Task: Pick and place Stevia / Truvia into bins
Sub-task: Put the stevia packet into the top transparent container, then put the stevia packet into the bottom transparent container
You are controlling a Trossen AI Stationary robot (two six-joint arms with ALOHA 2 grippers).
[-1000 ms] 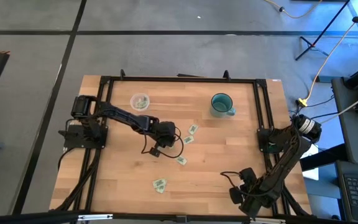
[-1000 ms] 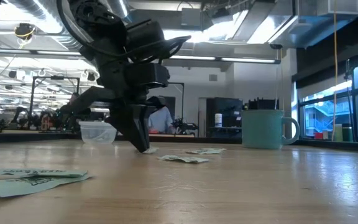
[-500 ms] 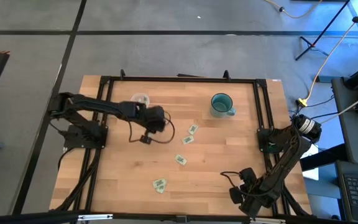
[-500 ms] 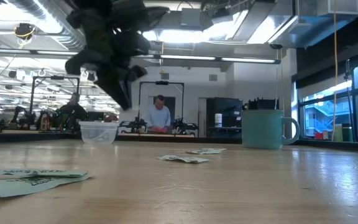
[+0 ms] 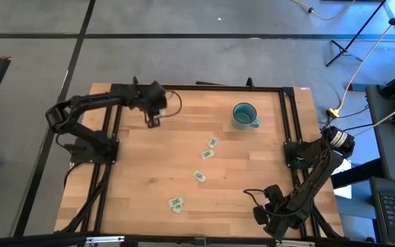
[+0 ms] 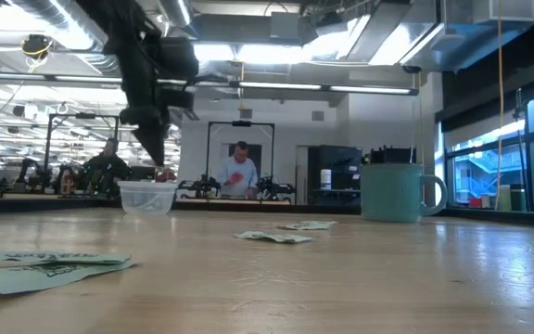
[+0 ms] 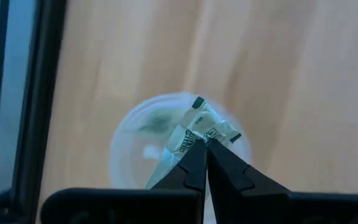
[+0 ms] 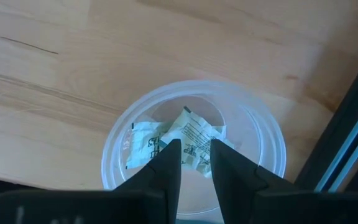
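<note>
My left gripper (image 5: 152, 118) hangs over the table's far left part, shut on one white-and-green sachet (image 7: 191, 132). Right under it stands a clear cup (image 7: 135, 149); in the low view the cup (image 6: 146, 198) sits below the fingertips (image 6: 152, 154). Several more sachets lie flat on the wood: two (image 5: 213, 143) (image 5: 207, 154) mid-table, one (image 5: 199, 176) nearer, two overlapping near the front. My right gripper (image 8: 195, 149) waits open at the near right corner, above a second clear cup (image 8: 266, 146) holding sachets (image 8: 143, 149). My left gripper pinches the crumpled sachet between its two fingertips, near one end of it (image 7: 199, 138). The fingers come from above, pointing down. The sachet is lifted clear and sticks out sideways from the tips above the cup's mouth.
A teal mug (image 5: 244, 115) with a handle stands at the far right of the table. A black frame (image 5: 197, 88) runs along the table's far edge and sides. Bare wood lies between the mug and the left cup. A person (image 6: 239, 174) stands in the room behind.
My left gripper has risen from the middle of the table, shut on a sachet, and swung toward the far left corner. It now hangs above the clear cup, hiding it in the high view. The other sachets and the right arm have stayed put.
</note>
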